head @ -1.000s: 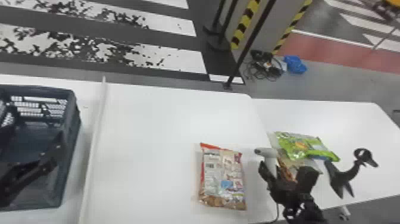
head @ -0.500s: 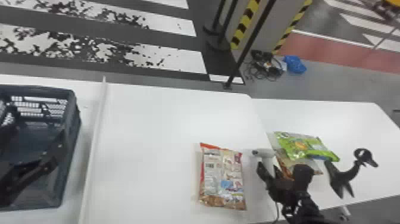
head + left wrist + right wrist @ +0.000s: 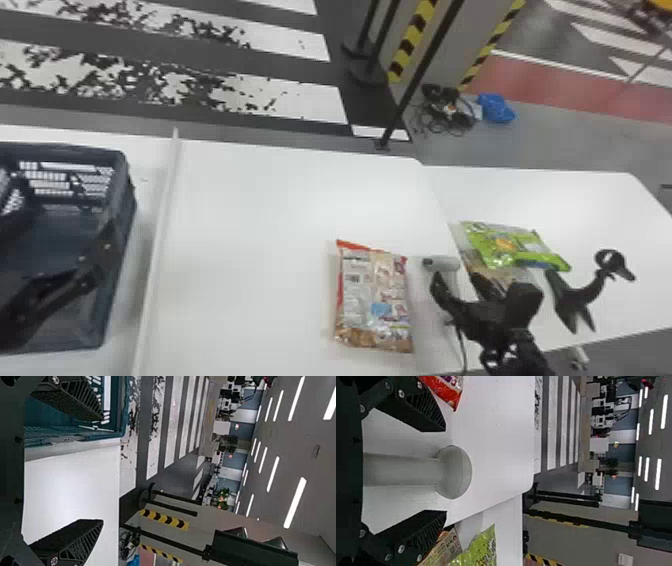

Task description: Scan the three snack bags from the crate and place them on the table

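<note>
Right end effector (image 3: 446, 471) stands wide apart at the fingers with nothing gripped, and the scanner (image 3: 455, 472) lies between them, a gap showing on either side of its handle. That handle has just been let go, and the coming move leaves it: its long axis runs out from the palm, roughly parallel to the fingers, its rounded head beyond their tips, so closing straight across it would give a fair hold, though a smooth round handle could roll if met off centre. The right arm is the nearer one by far; the left end effector (image 3: 102, 470) is over by the crate (image 3: 125, 200), fingers spread and holding nothing. The scanner is smooth, matt grey and cylindrical, against black fingers with ribbed sides. Just beside it on the white worktop (image 3: 250, 250) lies the red-edged bag (image 3: 372, 300), flat and oblong, its film glossy and creased. Across the seam, on the adjoining worktop (image 3: 590, 210), the green bag (image 3: 512, 247) rests partly over the brown bag (image 3: 447, 548), both crinkled and shiny. Past them stands a black curved stand (image 3: 575, 300) topped by a ring; the crate is rigid dark plastic with latticed walls
</note>
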